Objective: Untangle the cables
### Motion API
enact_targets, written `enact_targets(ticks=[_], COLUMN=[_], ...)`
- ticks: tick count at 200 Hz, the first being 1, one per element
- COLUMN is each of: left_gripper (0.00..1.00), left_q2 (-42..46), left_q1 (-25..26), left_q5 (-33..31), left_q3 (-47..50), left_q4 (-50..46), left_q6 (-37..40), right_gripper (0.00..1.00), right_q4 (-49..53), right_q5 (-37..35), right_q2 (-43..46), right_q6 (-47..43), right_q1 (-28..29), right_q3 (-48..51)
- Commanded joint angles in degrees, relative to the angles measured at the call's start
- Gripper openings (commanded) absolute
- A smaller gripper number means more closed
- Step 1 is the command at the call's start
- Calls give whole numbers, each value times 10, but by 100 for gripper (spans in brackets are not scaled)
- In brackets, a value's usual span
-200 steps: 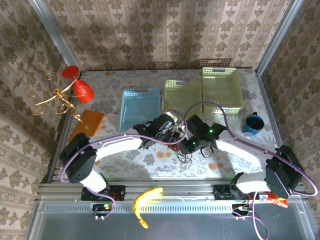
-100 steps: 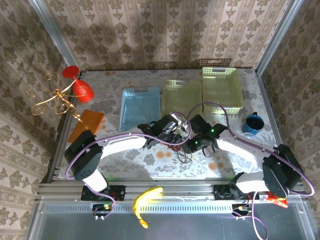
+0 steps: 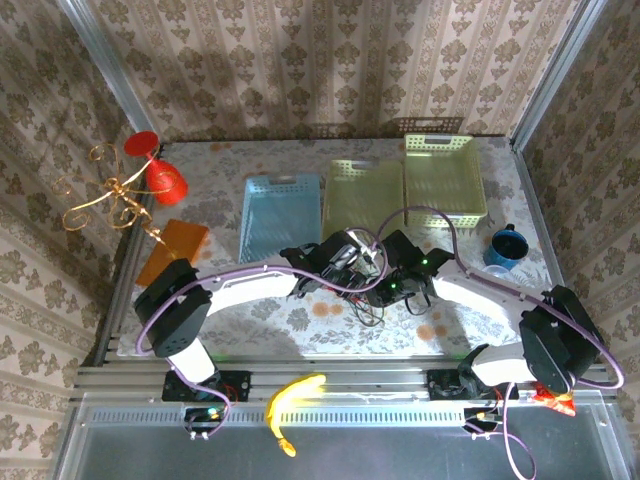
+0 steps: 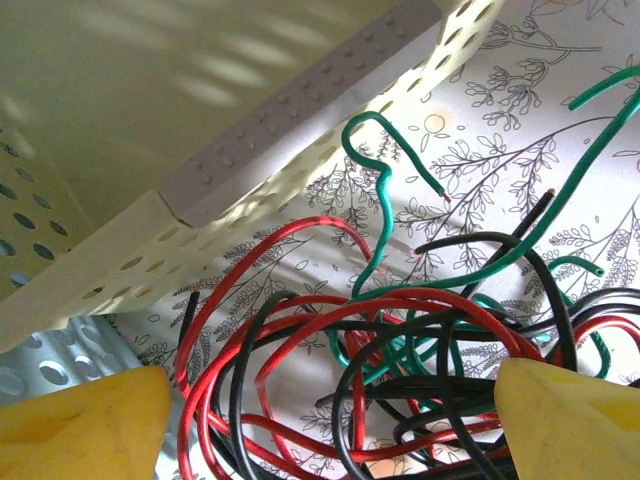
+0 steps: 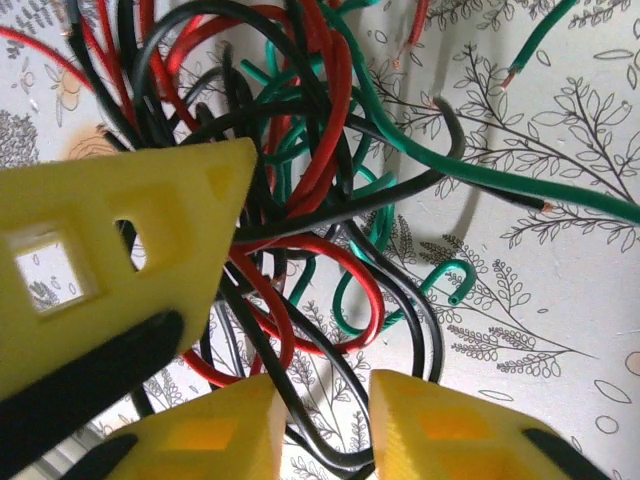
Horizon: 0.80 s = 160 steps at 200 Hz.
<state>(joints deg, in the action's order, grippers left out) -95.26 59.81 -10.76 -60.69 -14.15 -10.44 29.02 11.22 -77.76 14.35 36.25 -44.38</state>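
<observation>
On the table (image 3: 270,160), near its middle and just in front of the pale yellow tray (image 3: 365,190), with the blue tray (image 3: 280,215) to the left: the cables (image 3: 368,305), all in one knotted heap.

Judged as barely begun. No wire drawn out, none laid apart from the other two.

Both arms bent inward over the heap. Left gripper (image 4: 330,400) spread wide, straddling the bundle, holding nothing. Right gripper (image 5: 325,425) down to a narrow gap, a black strand running between its fingers (image 5: 210,435); not pinched, as far as can be seen.

Inside the knot: red cable (image 4: 300,235) coiled in several loops, black cable (image 4: 480,245) wound through those loops, green cable (image 4: 385,190) threaded over and under both. Crossings too dense at the centre to trace.

Only small promise at the edges: a green end (image 5: 520,65) and a black end (image 5: 525,203) lying clear of the tangle on the patterned cloth.

Left to do, by this reckoning: nearly everything. Working each colour out of the others, then setting the three down well apart.
</observation>
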Motion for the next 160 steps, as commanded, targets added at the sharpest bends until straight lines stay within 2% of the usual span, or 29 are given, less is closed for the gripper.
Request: enact_targets(ticks=[1, 19, 27, 73, 115, 143, 160], left_gripper=[85, 84, 83, 70, 58, 57, 56], left_q2=[-19, -25, -29, -50, -68, -70, -70], left_q1=[4, 4, 4, 4, 5, 5, 5], left_q5=[19, 17, 16, 16, 21, 22, 22], left_q3=[-17, -16, -16, -17, -22, -19, -17], left_q4=[-23, -25, -26, -34, -39, -41, -42], left_q6=[9, 8, 7, 6, 9, 8, 8], right_gripper=[21, 9, 7, 2, 0, 0, 0], right_q4=[-20, -15, -14, -18, -19, -24, -26], right_q5=[12, 1, -8, -45, -25, -41, -86], right_q2=[-16, -10, 2, 123, 200, 234, 257], right_q6=[3, 3, 5, 35, 58, 75, 83], right_q1=[-1, -2, -4, -35, -79, -91, -94], right_q3=[-11, -14, -12, 6, -6, -26, -44])
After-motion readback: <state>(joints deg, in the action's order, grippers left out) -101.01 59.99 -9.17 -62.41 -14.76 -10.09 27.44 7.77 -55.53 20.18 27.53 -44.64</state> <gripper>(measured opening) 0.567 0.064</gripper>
